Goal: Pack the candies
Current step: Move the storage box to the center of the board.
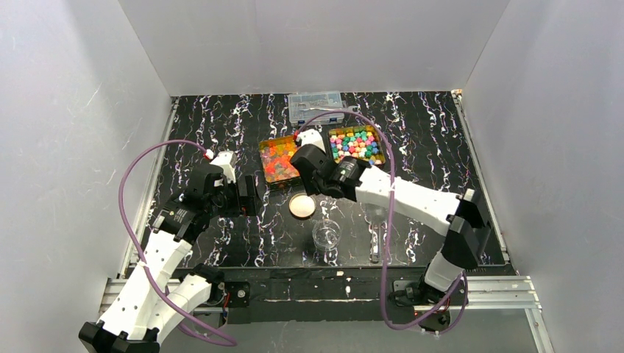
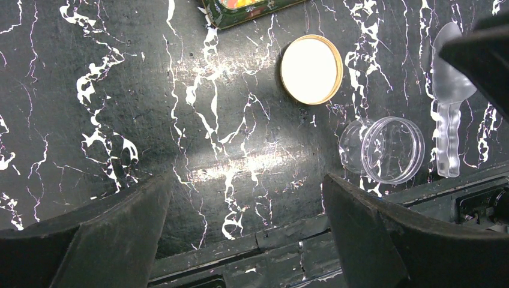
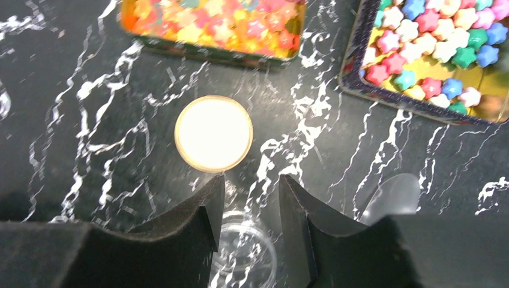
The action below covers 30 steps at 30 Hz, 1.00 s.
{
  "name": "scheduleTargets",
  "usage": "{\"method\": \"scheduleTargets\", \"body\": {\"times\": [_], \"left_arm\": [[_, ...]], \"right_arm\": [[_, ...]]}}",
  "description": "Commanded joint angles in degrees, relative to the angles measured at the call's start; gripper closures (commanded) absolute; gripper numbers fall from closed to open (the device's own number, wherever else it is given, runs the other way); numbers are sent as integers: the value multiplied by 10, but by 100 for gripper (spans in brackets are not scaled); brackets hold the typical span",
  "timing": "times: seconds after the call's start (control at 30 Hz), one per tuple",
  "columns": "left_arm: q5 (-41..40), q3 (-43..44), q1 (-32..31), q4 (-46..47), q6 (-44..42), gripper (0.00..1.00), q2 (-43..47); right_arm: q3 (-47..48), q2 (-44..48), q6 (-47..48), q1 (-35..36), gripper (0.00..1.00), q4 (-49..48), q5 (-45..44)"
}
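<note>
The candies lie in two open tins at the back: glossy red, orange and yellow ones [image 1: 280, 158] [image 3: 216, 24], and pastel star-shaped ones [image 1: 356, 142] [image 3: 432, 48]. A small clear jar [image 1: 327, 234] [image 2: 390, 150] [image 3: 246, 252] stands open near the front, with its round gold-rimmed lid [image 1: 302, 205] [image 2: 311, 69] [image 3: 213, 133] flat on the table beside it. My right gripper [image 1: 315, 193] [image 3: 252, 180] hovers over the jar and lid, open, with nothing between its fingers. My left gripper [image 1: 252, 195] [image 2: 246, 198] hangs wide open and empty to the left of the lid.
A clear plastic spoon [image 1: 375, 237] [image 2: 449, 108] [image 3: 390, 195] lies right of the jar. A clear compartment box [image 1: 315, 107] sits at the back edge. White walls enclose the black marbled table [image 1: 427, 147] on three sides; a metal rail runs along the front.
</note>
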State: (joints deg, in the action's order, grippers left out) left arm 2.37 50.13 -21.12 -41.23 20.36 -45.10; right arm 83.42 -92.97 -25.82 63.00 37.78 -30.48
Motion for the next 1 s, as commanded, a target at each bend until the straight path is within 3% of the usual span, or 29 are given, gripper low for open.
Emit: {"method": "scheduleTargets", "body": {"times": [0.0,0.17,0.27,0.47,0.63,0.73,0.97], "left_arm": [[-6,-3,0,-11,-8,4,9],[-3,-2,0,-11,-8,4,9],[-1,-2,0,-11,-8,4,7],[2,0,0,-11,-9,4,2],[3,0,0,-11,-11,4,-3],[3,1,0,-10,-11,4,-5],[4,1,0,-10,-12,4,-6]], "right_arm": [[41,-40,40,-42,53,-10,14],[62,-75,58,-95,48,-28,37],[69,-98,60,-119,38,-39,50],[80,-136,58,-164,29,-65,93],[95,-164,53,-187,15,-83,132],[106,-181,50,-195,2,-89,144],[127,-216,39,-213,2,-102,160]]}}
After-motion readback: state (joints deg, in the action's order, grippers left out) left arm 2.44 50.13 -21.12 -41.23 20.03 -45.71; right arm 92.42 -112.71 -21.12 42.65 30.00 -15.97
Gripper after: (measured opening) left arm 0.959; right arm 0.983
